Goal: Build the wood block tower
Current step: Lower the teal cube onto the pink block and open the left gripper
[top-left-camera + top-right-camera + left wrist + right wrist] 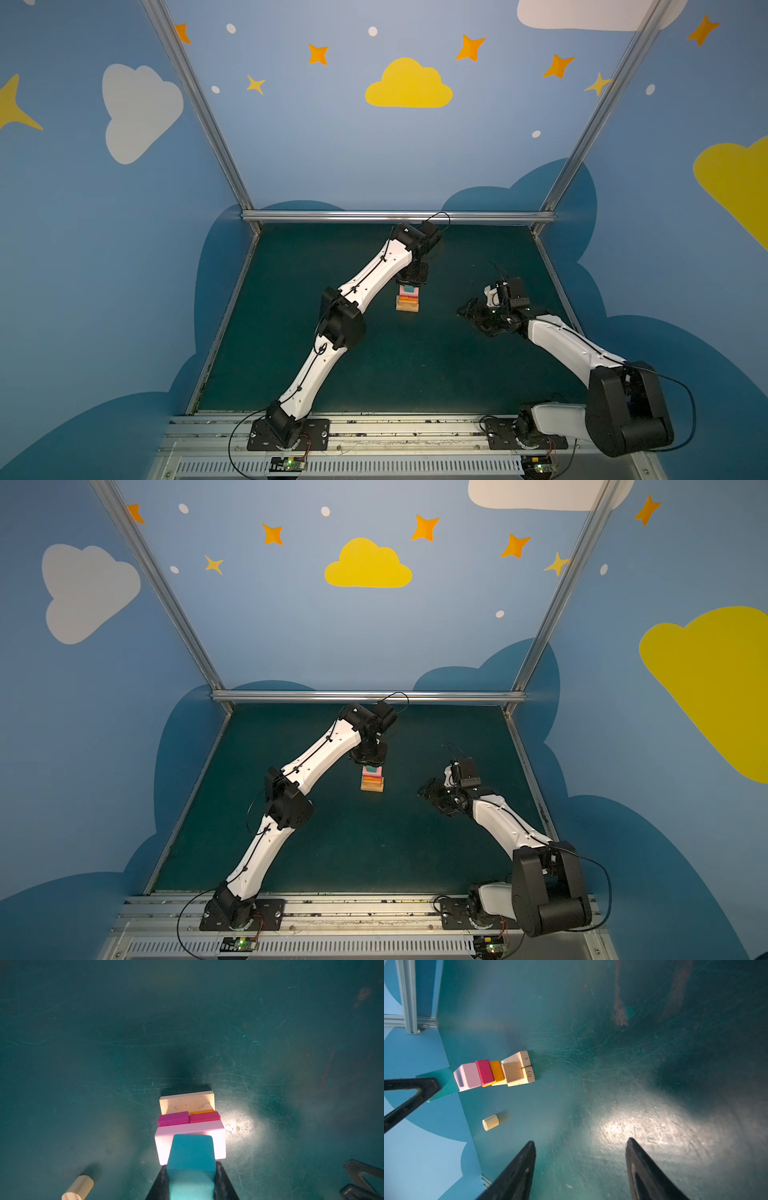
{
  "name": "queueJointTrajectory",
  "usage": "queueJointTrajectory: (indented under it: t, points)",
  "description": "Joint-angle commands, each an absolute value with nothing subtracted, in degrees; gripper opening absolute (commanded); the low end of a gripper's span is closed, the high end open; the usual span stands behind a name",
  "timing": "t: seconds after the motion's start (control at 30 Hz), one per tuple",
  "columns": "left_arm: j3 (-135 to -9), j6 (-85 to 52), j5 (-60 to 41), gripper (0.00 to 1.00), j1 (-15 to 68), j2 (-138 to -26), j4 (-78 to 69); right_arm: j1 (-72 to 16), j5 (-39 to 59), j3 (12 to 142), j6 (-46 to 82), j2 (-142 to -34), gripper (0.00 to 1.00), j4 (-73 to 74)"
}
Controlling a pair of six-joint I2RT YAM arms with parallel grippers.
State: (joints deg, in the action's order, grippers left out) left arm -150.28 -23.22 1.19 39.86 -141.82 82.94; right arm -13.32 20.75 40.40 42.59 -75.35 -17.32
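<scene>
Top views, tower: the tower point(408, 300) is standing near the middle of the green mat point(374, 365), with its tan base down and its orange and pink bands above. It is looking square from here.
Top views, left gripper: the left gripper point(411, 279) is hanging straight over the stack and pointing down. The teal cube point(409, 287) is showing just under it, likely brought in from above so that nothing lower gets knocked.
Top views, right gripper: the right gripper point(469, 311) is waiting at about 3 o'clock from the tower, well apart, which is giving its partner room.
Left wrist, grip: dark fingers point(161, 1183) are clamping the teal cube on two opposite faces. The cube is sitting over the middle of the pink oblong point(163, 1142); whether it is resting there or just above cannot be told.
Left wrist, layers: under the pink one, the magenta block point(173, 1119) and red block point(204, 1117) are lying side by side and touching. Below them a sliver of the orange oblong point(201, 1111) is showing, then the tan base point(187, 1102).
Left wrist, leftover: the tan cylinder point(78, 1188) is standing upright on the mat, apart from the stack. It is most likely the cap, waiting its turn.
Right wrist, jaws: the right gripper's jaws are standing wide apart over bare mat, holding nothing.
Right wrist, side look: two tan oblongs are sitting side by side at the bottom with a third on top of them, a broad footing for the narrow colours above.
Step in hand: the cube is probably about to be released, and a crooked let-go could nudge the pink layer.
</scene>
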Motion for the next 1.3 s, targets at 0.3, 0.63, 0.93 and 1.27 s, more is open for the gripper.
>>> queueJointTrajectory:
  t: [0.3, 0.63, 0.93, 1.27]
  points:
    - [-151.5, -23.9, 1.9, 0.25, 39.6, -143.8, 83.9, -13.1, 21.3, 40.6, 42.3, -75.9, 0.67, -16.8]
    - [-151.5, -24.0, 2.0, 0.38, 39.6, -143.8, 83.8, -13.1, 21.4, 40.6, 42.3, -76.1, 0.67, -16.7]
    - [-151.7, -24.4, 2.1, 0.48, 39.6, -143.6, 83.3, -13.1, 21.5, 40.5, 42.4, -76.1, 0.67, -16.7]
    - [-151.9, -24.9, 2.3, 0.69, 39.6, -140.2, 82.6, -13.1, 21.3, 40.9, 42.3, -74.5, 0.67, -17.8]
